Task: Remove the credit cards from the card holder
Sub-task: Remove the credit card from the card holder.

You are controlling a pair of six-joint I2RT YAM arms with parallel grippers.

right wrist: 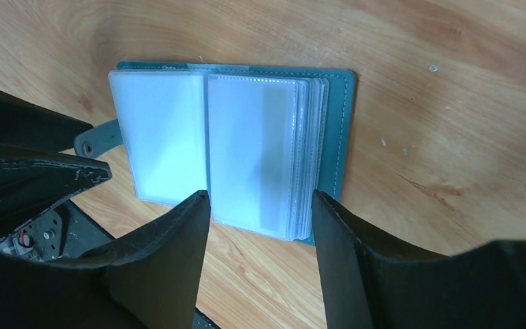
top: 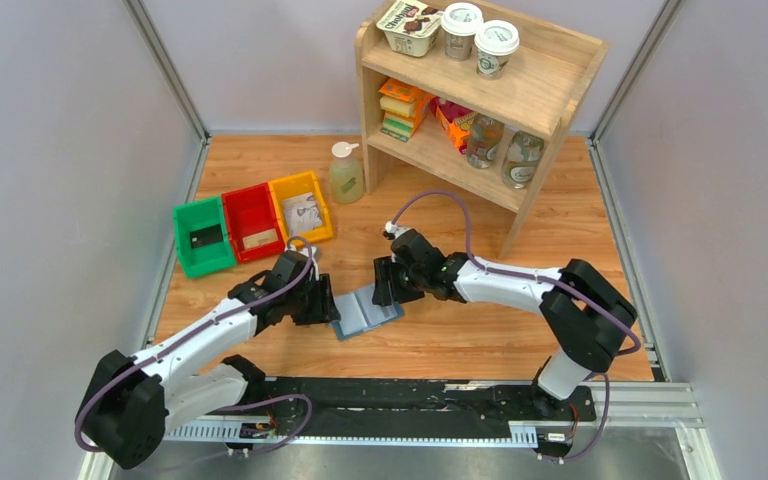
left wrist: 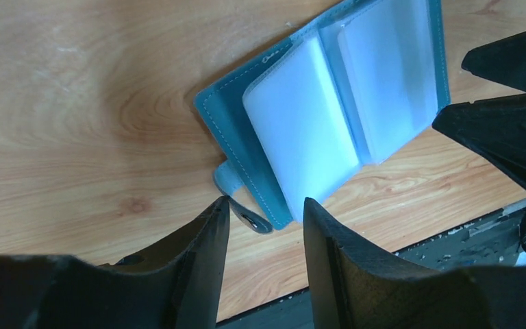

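Observation:
The blue-grey card holder (top: pixel 367 312) lies open on the wooden table between my two grippers. Its pale translucent sleeves (right wrist: pixel 246 144) face up, and I see no card in them. Its snap tab (left wrist: pixel 246 218) lies between my left fingertips. My left gripper (top: pixel 325 300) is open and empty at the holder's left edge (left wrist: pixel 233 130). My right gripper (top: pixel 385 283) is open and empty over the holder's right page. Credit cards lie in the bins: a dark one (top: pixel 205 237) in the green, a tan one (top: pixel 258 239) in the red, a grey-white patterned one (top: pixel 303 213) in the yellow.
The green (top: pixel 185 255), red (top: pixel 236 215) and yellow (top: pixel 322 215) bins stand in a row at the left back. A soap bottle (top: pixel 346 173) and a wooden shelf (top: pixel 550 95) with jars and cups stand behind. A black rail (top: pixel 410 395) runs along the near edge.

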